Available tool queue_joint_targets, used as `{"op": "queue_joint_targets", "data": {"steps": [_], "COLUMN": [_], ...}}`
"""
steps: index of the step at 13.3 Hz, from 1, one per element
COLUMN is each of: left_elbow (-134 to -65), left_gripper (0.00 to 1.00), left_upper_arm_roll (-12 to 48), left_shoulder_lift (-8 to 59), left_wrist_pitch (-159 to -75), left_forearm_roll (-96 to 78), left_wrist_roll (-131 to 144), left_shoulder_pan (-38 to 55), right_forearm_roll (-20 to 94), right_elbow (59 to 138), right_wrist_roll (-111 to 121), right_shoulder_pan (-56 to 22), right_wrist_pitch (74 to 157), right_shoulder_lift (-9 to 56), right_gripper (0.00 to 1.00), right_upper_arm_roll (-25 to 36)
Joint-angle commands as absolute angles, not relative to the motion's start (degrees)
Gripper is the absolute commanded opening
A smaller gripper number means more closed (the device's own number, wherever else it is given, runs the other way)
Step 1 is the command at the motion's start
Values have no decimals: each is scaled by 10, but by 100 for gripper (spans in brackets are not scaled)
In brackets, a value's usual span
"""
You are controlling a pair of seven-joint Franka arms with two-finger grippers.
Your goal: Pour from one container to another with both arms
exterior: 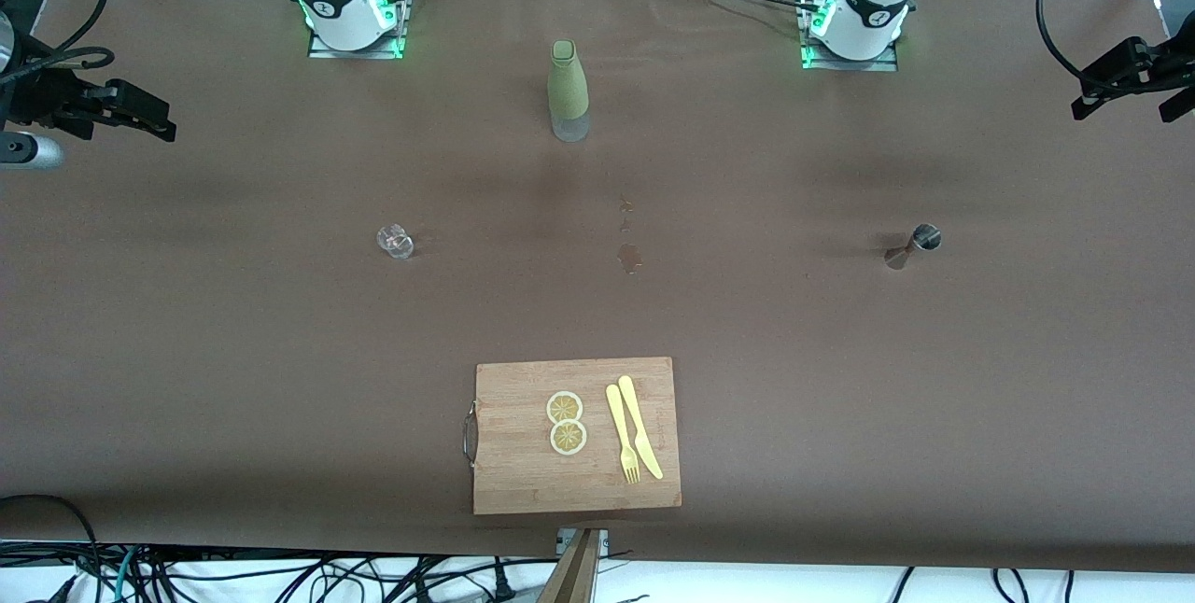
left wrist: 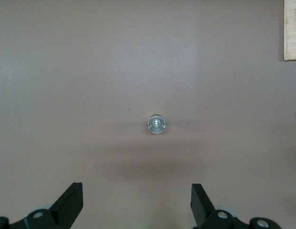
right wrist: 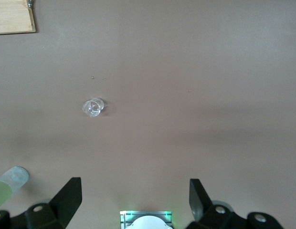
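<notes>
Light: even, soft, from overhead (no harsh glare)
Shadows: faint broad bands across the bench [exterior: 187, 323]
Focus: sharp in all views
Highlights: small glint on the jigger [exterior: 913, 245]

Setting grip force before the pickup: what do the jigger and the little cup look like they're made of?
Jigger: polished metal, probably steel; silvery, with bright glints on its rim in the left wrist view. Cup: clear and colourless, likely glass, though clear plastic can't be excluded; the brown table shows through it. Both look smooth and slippery.
</notes>
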State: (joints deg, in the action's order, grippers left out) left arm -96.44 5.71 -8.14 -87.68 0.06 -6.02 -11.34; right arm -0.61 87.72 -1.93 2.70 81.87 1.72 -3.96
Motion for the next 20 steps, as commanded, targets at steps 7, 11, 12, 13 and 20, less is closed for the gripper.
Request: {"op": "queue_joint_targets", "data": {"steps": [7, 11, 12, 13, 20], "left_elbow": [-983, -983, -983, -983, -1016], "left_gripper": [100, 100, 100, 100, 100], "left_upper_arm_roll": [64, 64, 64, 64, 65], "left_shoulder_lift": [-99, -99, -99, -99, -122], "left_wrist_pitch": [-888, -888, -888, -888, -903], "left_forearm_roll": [-3, -3, -3, -3, -3], "left_wrist_roll": [-67, -66, -66, -66, -68], "left_shoulder_pan": [-117, -117, -117, -118, -119], "right_forearm_roll": [-12, -12, -12, -12, -12], "right_elbow": [875, 875, 875, 875, 875], "right_wrist_roll": [-12, -11, -11, -11, -12], "right_shoulder_pan": [30, 30, 30, 30, 30], "right_wrist_pitch": [818, 818, 818, 817, 818], "right_shoulder_lift": [14, 15, 15, 15, 16], "right_gripper": [100, 100, 100, 100, 100], "right_upper_arm_roll": [-40, -40, -40, -40, -40]}}
